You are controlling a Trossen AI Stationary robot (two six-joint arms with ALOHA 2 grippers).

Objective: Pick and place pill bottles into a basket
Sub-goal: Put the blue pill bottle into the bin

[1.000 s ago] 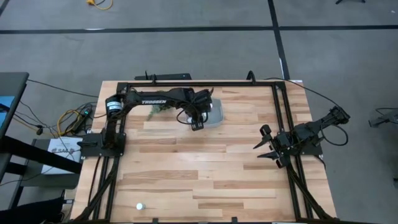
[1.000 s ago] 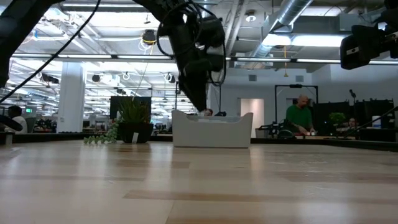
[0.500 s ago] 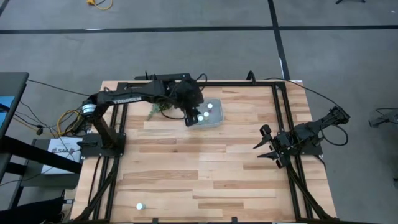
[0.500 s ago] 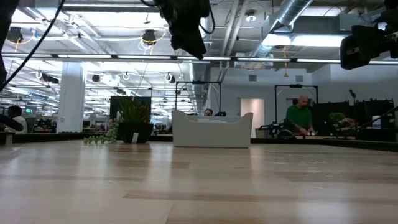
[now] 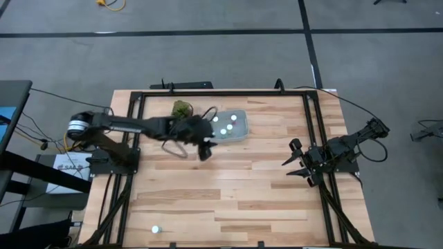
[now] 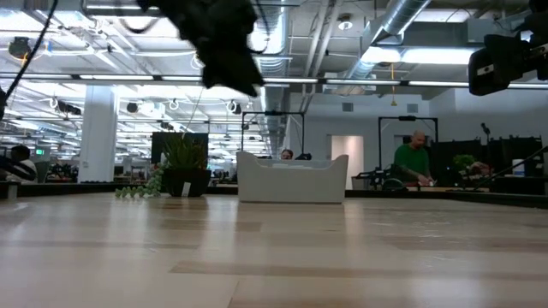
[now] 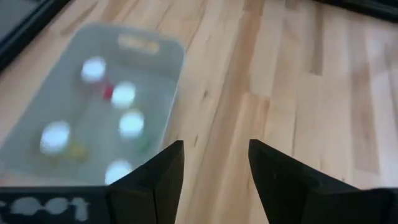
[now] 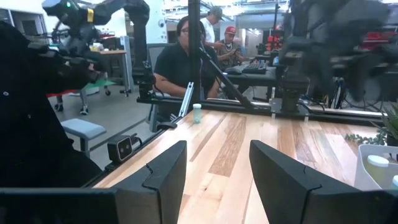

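Observation:
The pale basket (image 5: 241, 133) stands at the table's far middle, with several white-capped pill bottles (image 5: 225, 127) inside it. It also shows in the left wrist view (image 7: 151, 45) and the low view (image 6: 293, 181). One more pill bottle (image 5: 156, 228) stands alone near the table's near left corner; the right wrist view shows it too (image 8: 197, 113). My left gripper (image 5: 204, 150) is open and empty, up in the air just to the near left of the basket. My right gripper (image 5: 292, 160) is open and empty at the table's right side.
A green plant sprig (image 5: 181, 108) lies on the table left of the basket. A black frame (image 5: 221, 93) runs around the table's edges. Bare wood stretches between the basket and the lone bottle. People sit and stand in the room beyond the table.
My left gripper has risen out of the basket and drawn back toward the table's near left, clear of the basket. The white caps in the basket now show uncovered. My right arm has kept still.

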